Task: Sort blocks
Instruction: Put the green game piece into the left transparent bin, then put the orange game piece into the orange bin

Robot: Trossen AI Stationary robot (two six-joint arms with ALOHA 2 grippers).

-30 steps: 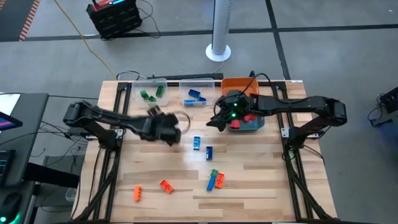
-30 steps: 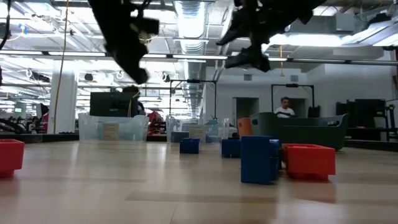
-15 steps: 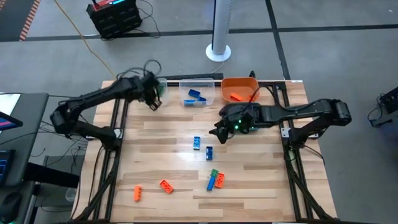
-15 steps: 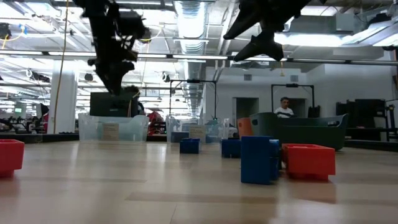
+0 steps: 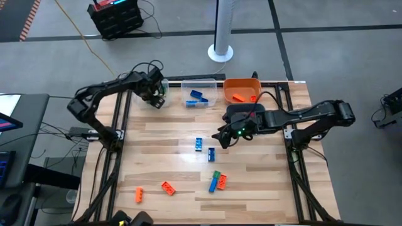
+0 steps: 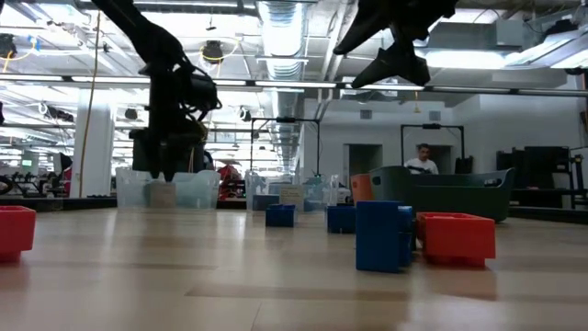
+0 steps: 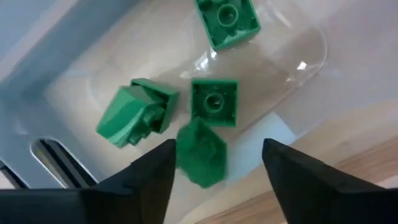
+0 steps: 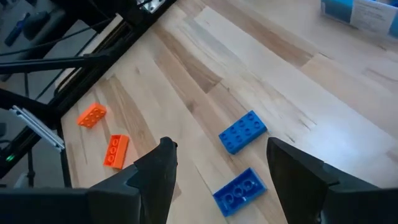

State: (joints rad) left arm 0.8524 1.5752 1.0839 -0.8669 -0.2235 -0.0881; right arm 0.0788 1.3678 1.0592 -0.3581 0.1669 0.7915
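Observation:
My left gripper (image 5: 155, 95) hangs open over the clear bin (image 5: 146, 88) at the table's far left. In the left wrist view a blurred green block (image 7: 200, 154) shows between its open fingers, apart from both, above three other green blocks (image 7: 213, 102) lying in the bin. My right gripper (image 5: 223, 139) is open and held above the table's middle, just right of two blue blocks (image 5: 199, 144) (image 5: 211, 154) that lie flat on the wood. The right wrist view shows those blue blocks (image 8: 242, 132) and two orange blocks (image 8: 115, 151) beyond them.
A second clear bin (image 5: 200, 95) holds blue blocks, and an orange bin (image 5: 240, 90) holds an orange one at the far edge. A teal bin (image 6: 450, 188) stands under the right arm. A green, blue and orange cluster (image 5: 217, 181) and orange blocks (image 5: 167, 187) (image 5: 139, 194) lie near the front edge.
My left gripper has swung from the table's middle to the far left edge and come down over the clear bin with the green blocks. My right gripper has moved slightly toward the near edge, toward the two blue blocks.

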